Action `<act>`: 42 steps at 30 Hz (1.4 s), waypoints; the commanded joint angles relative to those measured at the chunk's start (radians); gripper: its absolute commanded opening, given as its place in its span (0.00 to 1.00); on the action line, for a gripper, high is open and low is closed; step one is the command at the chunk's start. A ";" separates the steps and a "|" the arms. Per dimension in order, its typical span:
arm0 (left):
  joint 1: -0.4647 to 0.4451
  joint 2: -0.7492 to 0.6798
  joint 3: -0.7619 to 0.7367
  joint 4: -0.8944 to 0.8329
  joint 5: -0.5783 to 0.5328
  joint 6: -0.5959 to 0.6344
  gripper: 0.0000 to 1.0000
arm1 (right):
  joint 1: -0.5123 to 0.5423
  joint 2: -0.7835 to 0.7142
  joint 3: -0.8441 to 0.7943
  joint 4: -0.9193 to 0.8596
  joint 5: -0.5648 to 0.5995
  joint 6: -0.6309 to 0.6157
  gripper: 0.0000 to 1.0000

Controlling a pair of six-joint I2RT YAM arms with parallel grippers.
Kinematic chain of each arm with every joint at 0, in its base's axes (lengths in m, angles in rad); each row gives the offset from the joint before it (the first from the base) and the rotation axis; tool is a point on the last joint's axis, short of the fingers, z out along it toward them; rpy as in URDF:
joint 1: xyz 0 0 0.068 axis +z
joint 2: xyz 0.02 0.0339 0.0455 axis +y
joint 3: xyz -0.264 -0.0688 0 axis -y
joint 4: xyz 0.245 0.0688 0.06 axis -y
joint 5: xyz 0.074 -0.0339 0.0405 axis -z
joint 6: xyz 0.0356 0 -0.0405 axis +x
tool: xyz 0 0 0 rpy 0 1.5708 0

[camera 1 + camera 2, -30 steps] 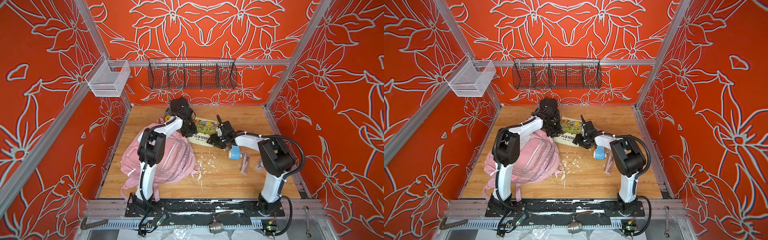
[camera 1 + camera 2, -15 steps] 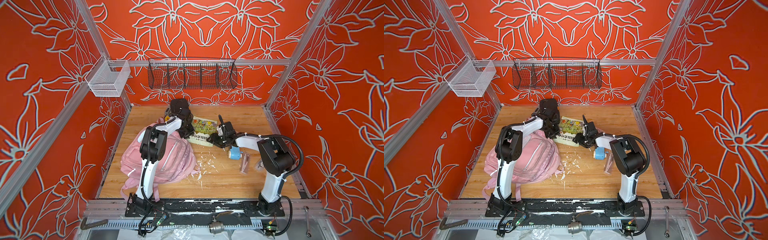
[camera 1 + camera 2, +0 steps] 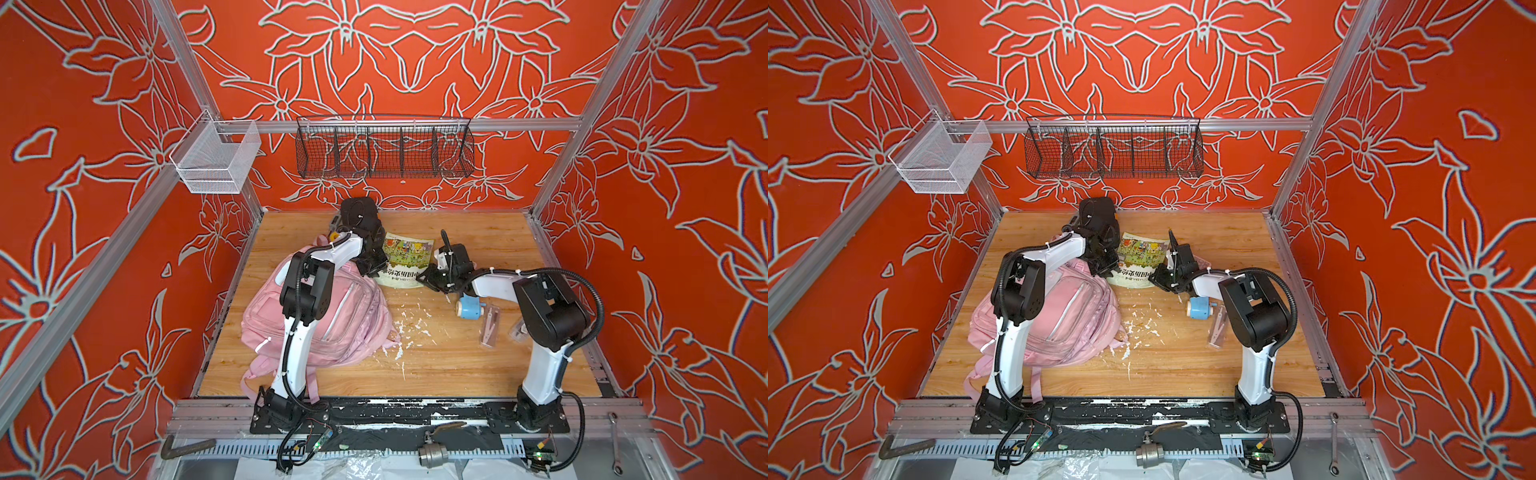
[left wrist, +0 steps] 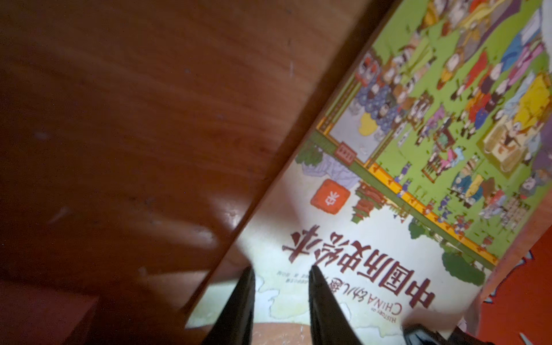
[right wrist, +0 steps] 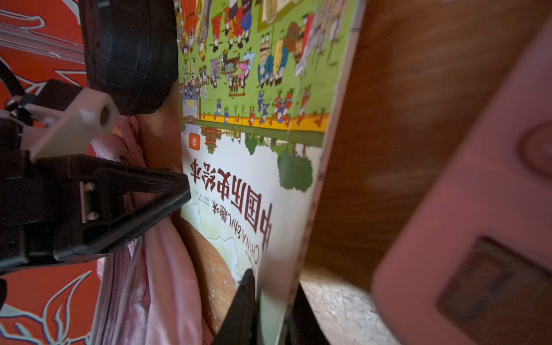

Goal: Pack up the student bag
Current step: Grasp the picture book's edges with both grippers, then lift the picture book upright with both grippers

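Observation:
The pink student bag (image 3: 345,316) (image 3: 1067,316) lies on the left of the wooden table, partly under my left arm. To its right, a picture book (image 3: 405,257) (image 3: 1140,255) with a green illustrated cover (image 4: 418,149) (image 5: 254,89) rests on the table. My right gripper (image 3: 424,278) (image 3: 1156,279) (image 5: 273,277) is shut on the book's near right corner, its edge between the jaws. My left gripper (image 3: 374,266) (image 3: 1106,266) (image 4: 280,270) sits at the book's near left corner, jaws a little apart, nothing between them.
Behind the left gripper stands a black case (image 3: 359,212). A blue pencil sharpener (image 3: 469,307) and a clear packet (image 3: 490,328) lie right of centre, a pink case (image 5: 478,209) just beside the right gripper. White scraps (image 3: 407,328) litter the middle. Wire baskets (image 3: 384,147) (image 3: 216,162) hang on the walls.
My right gripper's jaws have closed onto the book's corner. My left gripper's jaws have narrowed slightly and stay at the book's left corner.

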 commanded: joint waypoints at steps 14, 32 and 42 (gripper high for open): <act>-0.030 -0.337 0.221 -0.096 -0.077 0.318 0.66 | 0.009 -0.271 0.282 -0.492 0.080 -0.316 0.00; -0.042 -0.911 -0.427 0.266 0.002 1.309 0.92 | 0.005 -0.472 0.503 -1.131 0.135 -1.481 0.00; 0.072 -0.865 -0.418 0.263 0.312 1.335 0.91 | 0.005 -0.490 0.497 -1.143 0.074 -1.640 0.00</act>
